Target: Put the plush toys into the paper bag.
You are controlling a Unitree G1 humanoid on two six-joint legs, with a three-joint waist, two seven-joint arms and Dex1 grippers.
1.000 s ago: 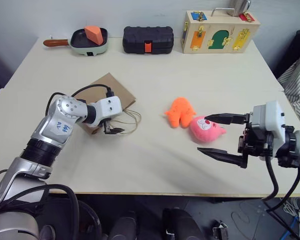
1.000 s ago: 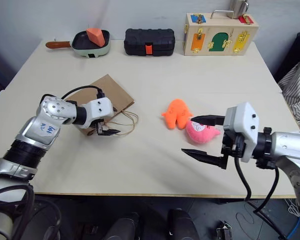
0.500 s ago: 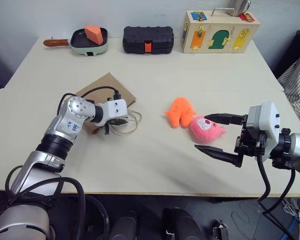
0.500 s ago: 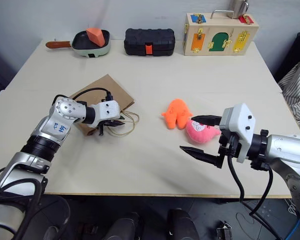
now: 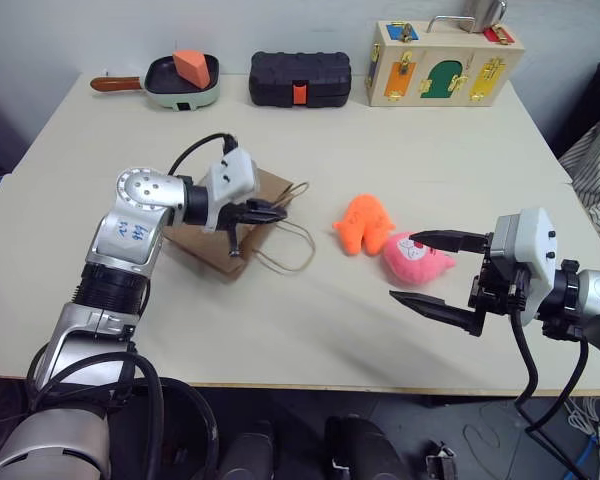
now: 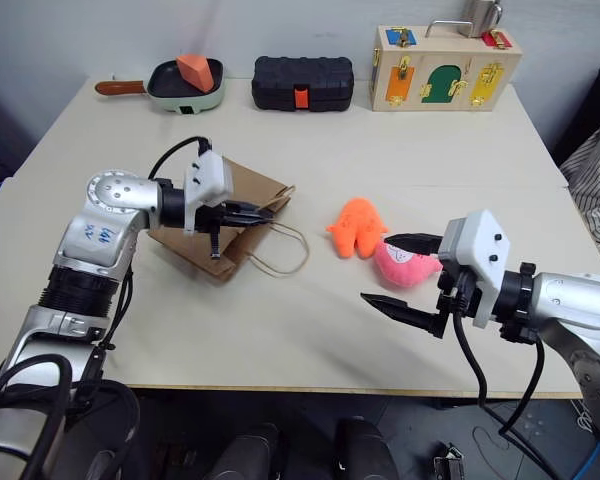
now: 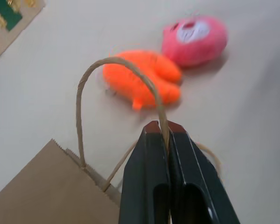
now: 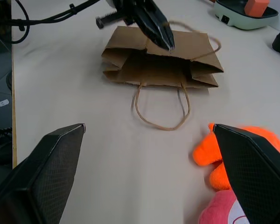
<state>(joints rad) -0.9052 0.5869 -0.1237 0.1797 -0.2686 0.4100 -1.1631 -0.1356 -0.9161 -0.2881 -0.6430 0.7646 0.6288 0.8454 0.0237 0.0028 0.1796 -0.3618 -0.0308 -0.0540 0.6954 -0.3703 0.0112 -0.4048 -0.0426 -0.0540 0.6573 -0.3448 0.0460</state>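
Cream table (image 5: 400, 170) (pale wall (image 5: 280, 25) behind).

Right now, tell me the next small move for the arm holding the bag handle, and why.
Probably keep lifting the handle a little. The left gripper is shut on it, and the paper bag shows its mouth only partly spread, lying low on the table. The orange toy and pink toy still lie outside, by the open right gripper.
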